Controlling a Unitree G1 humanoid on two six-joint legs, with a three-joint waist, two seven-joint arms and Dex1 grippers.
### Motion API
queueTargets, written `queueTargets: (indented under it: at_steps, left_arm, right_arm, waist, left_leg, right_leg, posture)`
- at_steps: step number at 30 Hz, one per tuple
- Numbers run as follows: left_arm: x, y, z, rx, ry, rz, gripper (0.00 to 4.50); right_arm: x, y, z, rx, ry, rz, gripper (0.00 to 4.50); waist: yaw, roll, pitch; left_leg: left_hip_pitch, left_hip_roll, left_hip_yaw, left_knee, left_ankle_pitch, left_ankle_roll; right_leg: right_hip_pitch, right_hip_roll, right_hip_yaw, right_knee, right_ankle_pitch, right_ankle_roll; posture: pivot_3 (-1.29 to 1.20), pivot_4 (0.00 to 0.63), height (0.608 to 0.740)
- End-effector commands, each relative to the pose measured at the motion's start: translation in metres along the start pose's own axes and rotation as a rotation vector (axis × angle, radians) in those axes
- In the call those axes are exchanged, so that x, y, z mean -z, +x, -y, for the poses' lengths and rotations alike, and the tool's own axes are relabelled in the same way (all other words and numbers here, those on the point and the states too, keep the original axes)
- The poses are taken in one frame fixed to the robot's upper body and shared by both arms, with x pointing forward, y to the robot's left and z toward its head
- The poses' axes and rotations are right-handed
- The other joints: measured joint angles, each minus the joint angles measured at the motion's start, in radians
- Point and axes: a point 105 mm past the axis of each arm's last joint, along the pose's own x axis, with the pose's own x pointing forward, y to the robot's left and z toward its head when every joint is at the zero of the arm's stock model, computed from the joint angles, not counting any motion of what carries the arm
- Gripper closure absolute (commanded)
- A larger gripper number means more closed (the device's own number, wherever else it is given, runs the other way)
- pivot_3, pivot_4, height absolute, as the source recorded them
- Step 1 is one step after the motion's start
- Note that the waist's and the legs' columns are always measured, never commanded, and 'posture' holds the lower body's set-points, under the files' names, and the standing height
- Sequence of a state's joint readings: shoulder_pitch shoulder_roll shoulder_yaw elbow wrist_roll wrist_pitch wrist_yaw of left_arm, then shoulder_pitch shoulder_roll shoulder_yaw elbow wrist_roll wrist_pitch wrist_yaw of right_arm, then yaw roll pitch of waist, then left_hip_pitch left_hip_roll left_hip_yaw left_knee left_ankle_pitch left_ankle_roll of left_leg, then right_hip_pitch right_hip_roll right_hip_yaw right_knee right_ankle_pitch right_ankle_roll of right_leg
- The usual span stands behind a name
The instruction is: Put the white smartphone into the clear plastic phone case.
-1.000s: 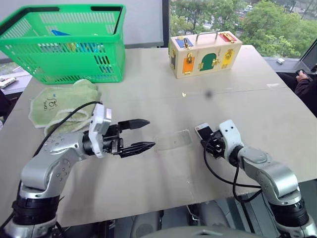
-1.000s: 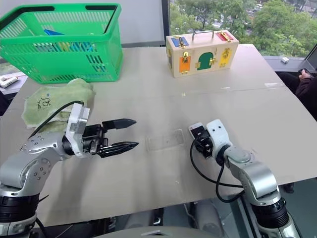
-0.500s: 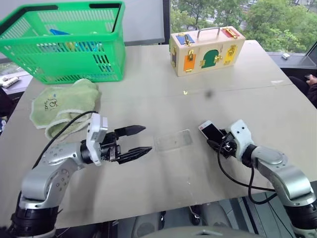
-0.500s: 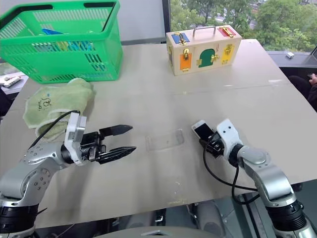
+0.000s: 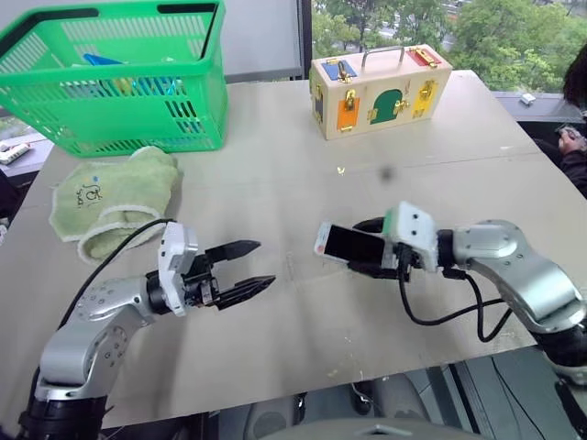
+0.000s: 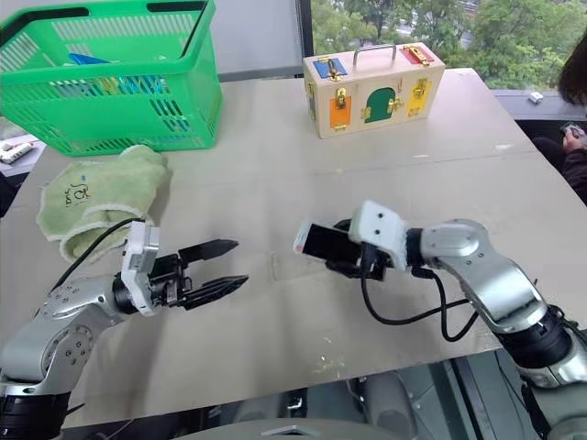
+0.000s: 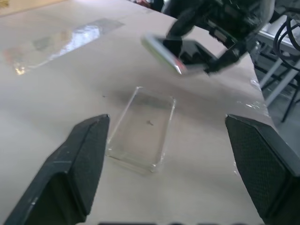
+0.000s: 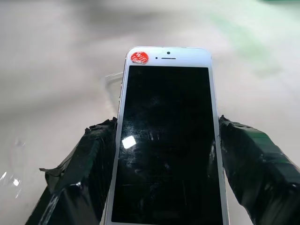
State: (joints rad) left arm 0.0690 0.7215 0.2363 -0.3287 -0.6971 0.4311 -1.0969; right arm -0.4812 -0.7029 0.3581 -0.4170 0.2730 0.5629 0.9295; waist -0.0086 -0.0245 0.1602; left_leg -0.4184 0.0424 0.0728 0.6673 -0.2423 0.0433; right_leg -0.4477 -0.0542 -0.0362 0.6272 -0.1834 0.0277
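The right gripper (image 5: 367,258) held the white smartphone (image 5: 348,244) by its long edges, screen up, above the table (image 5: 275,174). The clear plastic phone case (image 7: 143,129) lay flat below, at three o'clock of the wide-spread, empty left gripper (image 5: 246,269).

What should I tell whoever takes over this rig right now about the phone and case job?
Right end effector: shut on the white smartphone, held screen up above the table, beside the clear plastic phone case.
Left end effector: open, empty, pointing toward the case from the other side.
Case: lying flat on the table between the two end effectors, empty.
Done: phone picked up.
Left: line the phone up over the case and press it in, probably steadying the case with the left.
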Motion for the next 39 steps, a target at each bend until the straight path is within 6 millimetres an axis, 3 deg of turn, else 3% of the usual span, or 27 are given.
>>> queueTargets:
  at_steps: [1, 10, 12, 17, 27, 34, 37, 39]
  left_arm:
    - [0.0, -0.006, 0.0, -0.004, 0.028, -0.01, 0.35]
    - [0.009, -0.011, 0.006, 0.004, 0.025, -0.034, 0.35]
    - [0.009, -0.011, 0.007, 0.007, 0.025, -0.035, 0.35]
    - [0.012, -0.012, 0.008, 0.008, 0.026, -0.04, 0.35]
    - [0.015, -0.012, 0.004, -0.04, 0.027, -0.018, 0.35]
    - [0.014, -0.007, -0.006, -0.072, 0.034, 0.001, 0.35]
    - [0.012, -0.004, -0.011, -0.076, 0.04, 0.005, 0.35]
    - [0.011, -0.001, -0.013, -0.075, 0.04, 0.009, 0.35]
  right_arm:
    - [0.004, 0.01, 0.004, -0.052, -0.123, -0.055, 1.52]
    - [0.028, 0.032, 0.014, -0.147, -0.235, -0.16, 1.59]
    - [0.028, 0.034, 0.018, -0.163, -0.254, -0.17, 2.2]
    - [0.023, 0.036, 0.027, -0.206, -0.306, -0.186, 4.48]
    - [0.002, 0.036, 0.031, -0.202, -0.233, -0.094, 4.48]
    - [-0.04, 0.022, 0.013, -0.249, -0.001, 0.129, 4.48]
    - [-0.051, 0.017, 0.02, -0.192, 0.019, 0.168, 3.52]
    - [-0.054, 0.017, 0.03, -0.11, -0.003, 0.167, 2.45]
  waist:
    - [0.0, 0.0, 0.0]
    - [-0.002, 0.0, 0.0]
    - [-0.002, 0.0, 0.0]
    - [-0.003, 0.0, 0.0]
    - [-0.003, 0.001, 0.001]
    - [-0.001, 0.001, 0.001]
    - [-0.002, 0.001, 0.001]
    - [-0.002, 0.001, 0.001]
  left_leg:
    - [0.0, 0.0, 0.0, 0.0, 0.0, 0.0]
    - [0.0, 0.0, 0.0, 0.0, 0.0, 0.0]
    - [0.0, 0.0, 0.0, 0.001, 0.0, 0.0]
    - [0.001, 0.001, 0.001, 0.001, 0.0, 0.0]
    - [0.001, 0.002, 0.001, 0.001, 0.0, 0.0]
    - [0.0, 0.002, 0.001, 0.001, 0.0, 0.0]
    - [0.001, 0.002, 0.001, 0.001, 0.0, 0.0]
    - [0.001, 0.002, 0.001, 0.001, 0.0, 0.0]
  right_leg:
    - [0.0, 0.0, 0.0, 0.0, 0.0, 0.0]
    - [0.0, 0.0, 0.0, 0.0, 0.0, 0.0]
    - [0.0, 0.0, 0.0, 0.0, 0.0, 0.0]
    - [0.001, 0.0, 0.0, 0.001, 0.001, -0.002]
    - [0.0, 0.0, -0.001, 0.001, 0.003, -0.005]
    - [0.0, 0.0, -0.001, 0.001, 0.003, -0.005]
    - [0.001, 0.0, -0.001, 0.001, 0.003, -0.004]
    - [0.001, 0.0, -0.001, 0.001, 0.003, -0.004]
  posture:
    - [0.0, 0.15, 0.74]
    - [0.0, 0.15, 0.74]
    - [0.0, 0.15, 0.74]
    - [0.0, 0.15, 0.74]
    - [0.0, 0.15, 0.74]
    - [0.0, 0.15, 0.74]
    - [0.0, 0.15, 0.74]
    - [0.0, 0.15, 0.74]
